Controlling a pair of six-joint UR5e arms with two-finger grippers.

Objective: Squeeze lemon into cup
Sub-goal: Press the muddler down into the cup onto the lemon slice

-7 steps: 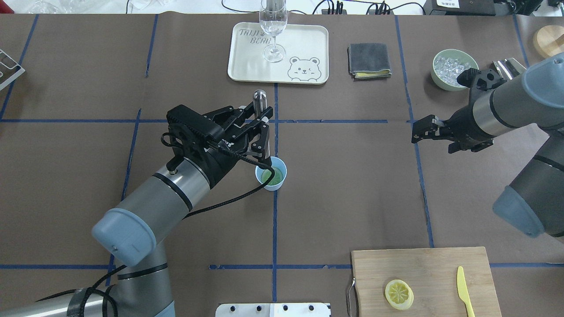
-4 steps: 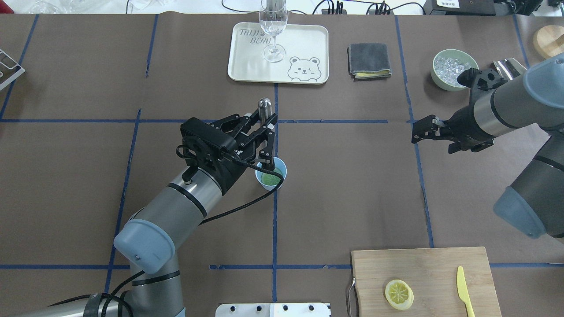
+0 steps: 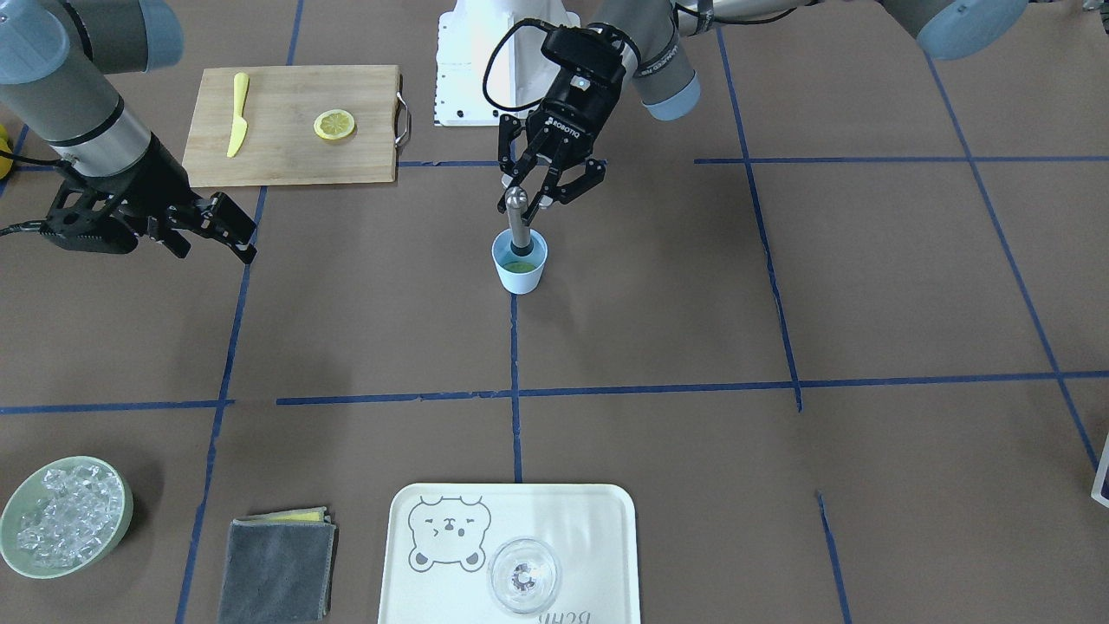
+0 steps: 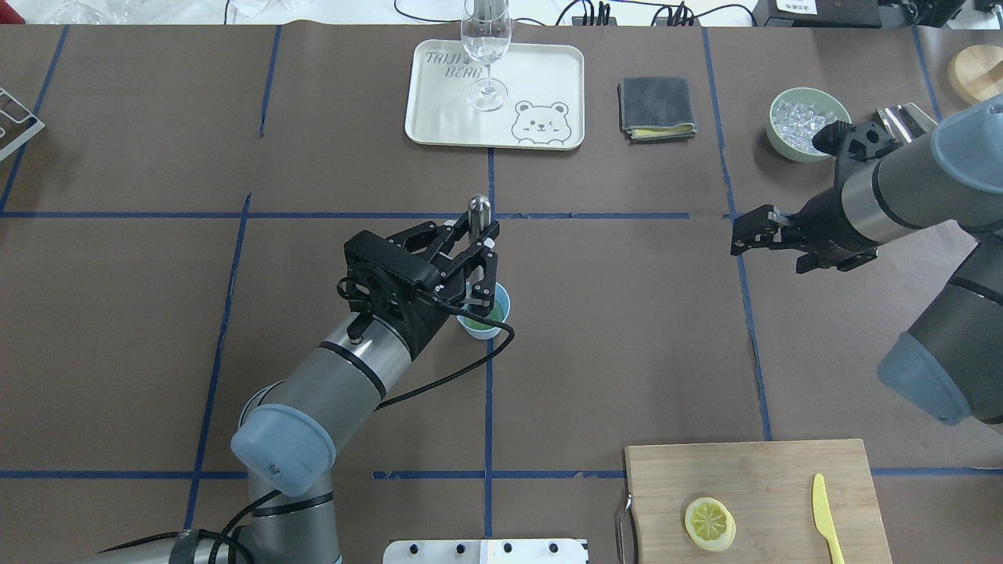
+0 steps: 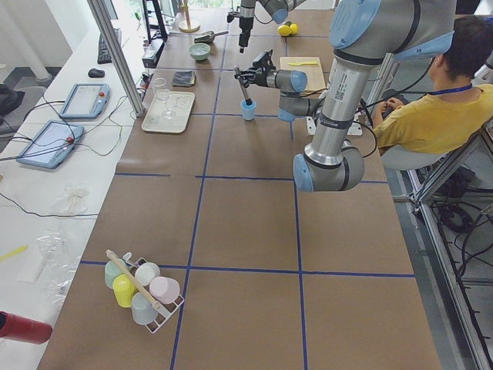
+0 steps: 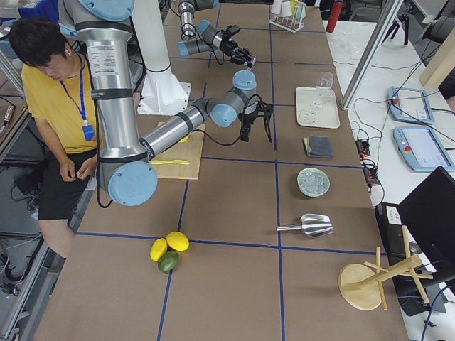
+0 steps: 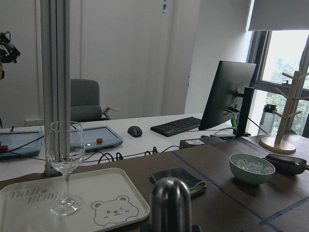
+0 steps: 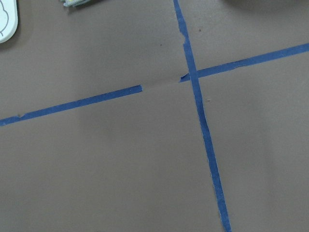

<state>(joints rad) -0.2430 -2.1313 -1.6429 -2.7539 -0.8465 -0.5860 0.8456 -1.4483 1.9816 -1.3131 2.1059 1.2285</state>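
The light blue cup [image 4: 498, 301] [image 3: 520, 270] stands near the table's middle with greenish pulp inside. A steel muddler [image 4: 479, 208] [image 3: 516, 200] stands in it, and its round head fills the bottom of the left wrist view [image 7: 170, 203]. My left gripper [image 4: 479, 258] [image 3: 524, 204] is shut on the muddler's stem just above the cup. The lemon [image 4: 710, 523] [image 3: 333, 125], a round slice, lies on the wooden cutting board [image 4: 768, 470], far from both grippers. My right gripper [image 4: 738, 235] [image 3: 247, 243] hovers over bare table, open and holding nothing.
A yellow plastic knife [image 4: 823, 509] lies on the board beside the slice. A cream tray [image 4: 541, 78] holds a wine glass [image 4: 486, 47] at the back. A folded grey cloth [image 4: 657, 108] and a green bowl of ice [image 4: 807, 124] sit back right.
My left arm has moved down, carrying the muddler lower into the cup. The right arm has not moved.
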